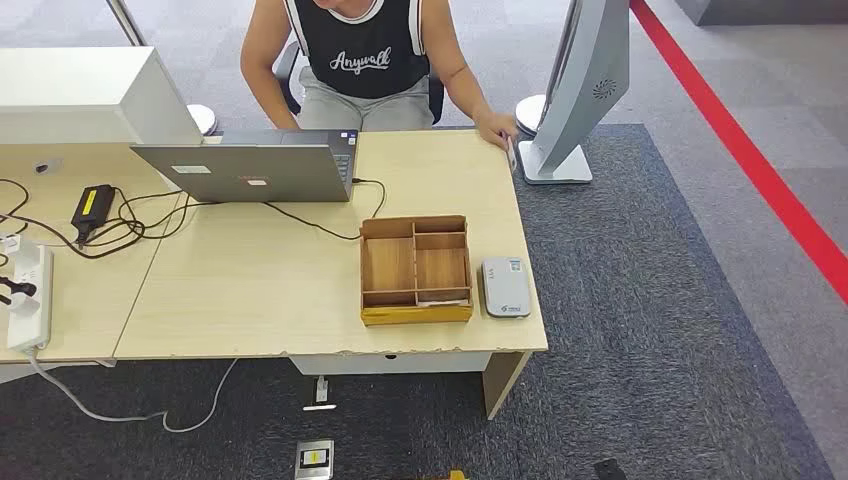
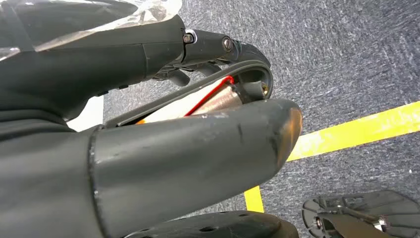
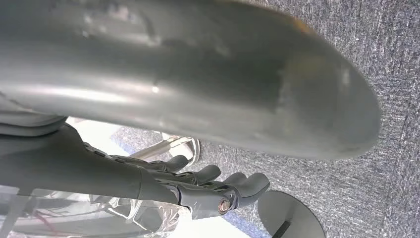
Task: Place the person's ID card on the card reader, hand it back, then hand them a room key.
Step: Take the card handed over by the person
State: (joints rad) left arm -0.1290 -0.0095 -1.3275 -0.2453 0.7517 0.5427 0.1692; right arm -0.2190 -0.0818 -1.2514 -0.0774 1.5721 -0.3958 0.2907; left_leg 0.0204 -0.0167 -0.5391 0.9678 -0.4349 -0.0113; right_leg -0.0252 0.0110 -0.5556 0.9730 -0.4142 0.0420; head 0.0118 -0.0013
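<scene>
A grey card reader lies flat near the table's front right corner. Just left of it stands a wooden organiser with several compartments; a pale flat thing, perhaps a card, lies in its front right slot. Across the table sits a person, whose hand rests on the far right edge holding a small white card. My left hand hangs over grey carpet, holding nothing. My right hand also hangs low, its dark fingers held apart from the thumb and holding nothing.
An open laptop with its cable sits at the back of the table. A charger and power strip lie at the left. A white standing screen is beyond the right corner. Yellow tape marks the floor.
</scene>
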